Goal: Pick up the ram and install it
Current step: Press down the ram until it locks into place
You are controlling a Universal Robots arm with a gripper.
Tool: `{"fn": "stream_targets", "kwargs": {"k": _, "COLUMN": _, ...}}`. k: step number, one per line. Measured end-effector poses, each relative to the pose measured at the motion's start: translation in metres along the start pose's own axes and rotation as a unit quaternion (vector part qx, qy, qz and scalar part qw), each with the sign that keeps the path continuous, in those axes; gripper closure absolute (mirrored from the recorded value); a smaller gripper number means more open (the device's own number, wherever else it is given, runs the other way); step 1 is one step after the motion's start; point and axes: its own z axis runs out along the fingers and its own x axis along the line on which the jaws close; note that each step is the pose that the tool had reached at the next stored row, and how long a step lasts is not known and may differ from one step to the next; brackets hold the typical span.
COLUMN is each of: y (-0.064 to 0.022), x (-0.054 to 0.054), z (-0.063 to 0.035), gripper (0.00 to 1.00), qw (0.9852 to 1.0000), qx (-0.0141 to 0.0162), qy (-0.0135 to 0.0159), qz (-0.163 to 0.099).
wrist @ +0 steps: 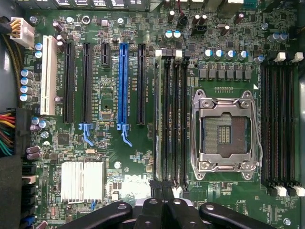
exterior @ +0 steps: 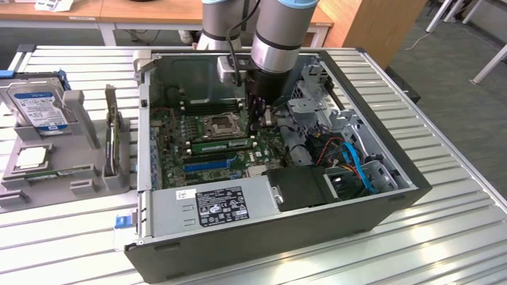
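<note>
The ram (exterior: 224, 144) stands on edge in the memory slots (wrist: 171, 119) just beside the processor socket (exterior: 219, 125), on the side toward the blue card slot (exterior: 210, 164). The gripper (wrist: 164, 190), pressed together and holding nothing, hangs over one end of those slots. Whether it touches the stick cannot be told.

The step looks like seating. Done well, that means pushing straight down on the top edge with no sideways lean, until both end latches close.

Room is tight. More memory slots crowd the far side of the socket, and the case wall (exterior: 237, 59) rises behind it. The clear path is straight up.
</note>
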Motion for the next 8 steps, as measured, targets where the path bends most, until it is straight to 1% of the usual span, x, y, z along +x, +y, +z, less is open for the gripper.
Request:
{"fn": "stream_targets", "kwargs": {"k": 5, "y": -0.0028, "x": -0.0001, "z": -0.0001, "gripper": 0.90, "qw": 1.0000, "qx": 0.0000, "qy": 0.0000, "qz": 0.000}}
{"fn": "stream_targets", "kwargs": {"k": 8, "y": -0.0028, "x": -0.0001, "z": -0.0001, "gripper": 0.90, "qw": 1.0000, "qx": 0.0000, "qy": 0.0000, "qz": 0.000}}
